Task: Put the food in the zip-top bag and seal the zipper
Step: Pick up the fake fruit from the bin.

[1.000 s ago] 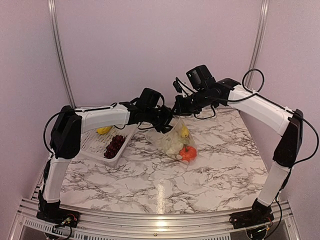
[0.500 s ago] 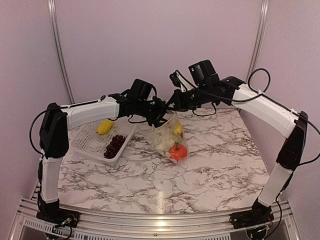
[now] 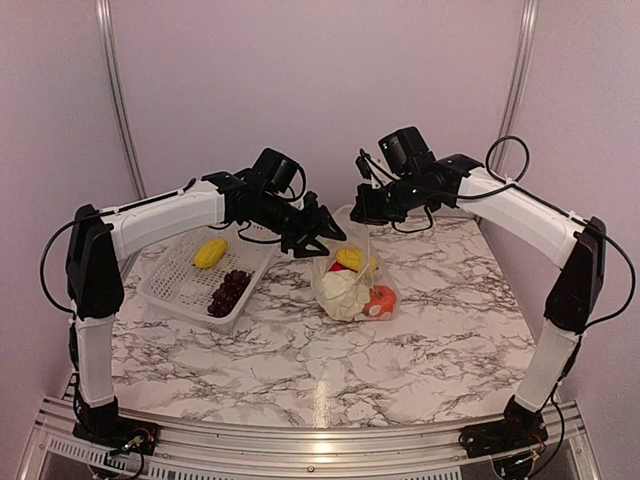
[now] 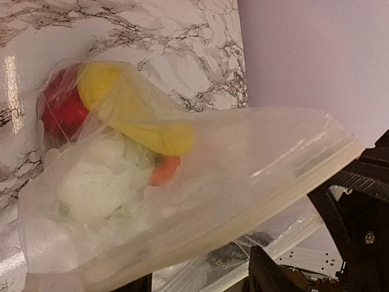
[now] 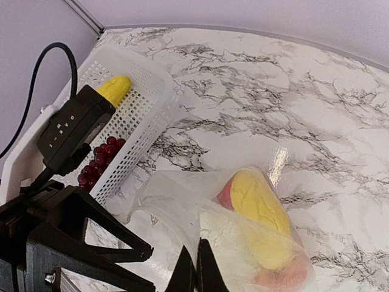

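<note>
The clear zip-top bag stands on the marble with its mouth up. It holds a yellow piece, a red pepper, white cauliflower and an orange fruit. My right gripper is shut on the bag's top edge and holds it up. My left gripper is open at the mouth's left side. The pale zipper runs slantwise just above its spread fingers. A second yellow piece and the purple grapes lie in the basket.
The white perforated basket sits left of the bag, under the left forearm. The back wall and its metal rail stand close behind both grippers. Marble table stretches in front of the bag.
The left arm has straightened and its wrist has turned at the bag's mouth. The bag has shifted slightly right and spread on the table. The right gripper still grips the edge.
</note>
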### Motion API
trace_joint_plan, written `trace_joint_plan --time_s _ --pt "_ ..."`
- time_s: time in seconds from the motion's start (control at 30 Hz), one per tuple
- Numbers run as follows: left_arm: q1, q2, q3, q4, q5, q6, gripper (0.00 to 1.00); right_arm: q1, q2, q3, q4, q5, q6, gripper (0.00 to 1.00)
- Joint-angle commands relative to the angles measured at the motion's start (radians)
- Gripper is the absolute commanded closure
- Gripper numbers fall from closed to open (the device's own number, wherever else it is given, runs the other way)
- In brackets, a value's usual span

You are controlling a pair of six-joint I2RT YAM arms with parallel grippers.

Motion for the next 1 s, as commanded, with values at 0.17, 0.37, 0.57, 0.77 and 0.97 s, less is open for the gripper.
trace_joint_plan --time_s 0.17,0.37,0.57,0.77,0.97 --pt "0.048 -0.126 0.093 -0.167 -0.019 0.251 0.44 -0.045 0.013 0.101 -0.055 0.053 -0.029 1.00" --pt "0.121 -0.239 0.008 -0.218 -0.181 0.353 0.39 -0.091 0.016 0.172 -0.094 0.085 -0.079 1.00" --pt "0.177 -0.285 -0.042 -0.296 -0.397 0.469 0.35 -0.089 0.033 0.170 -0.083 0.027 -0.094 1.00" --pt "0.236 -0.285 -0.126 -0.331 -0.485 0.504 0.35 -0.036 0.016 0.020 -0.008 -0.004 -0.072 1.00" --pt "0.269 -0.266 -0.173 -0.365 -0.590 0.576 0.36 0.006 0.019 -0.030 0.008 -0.027 -0.070 1.00"
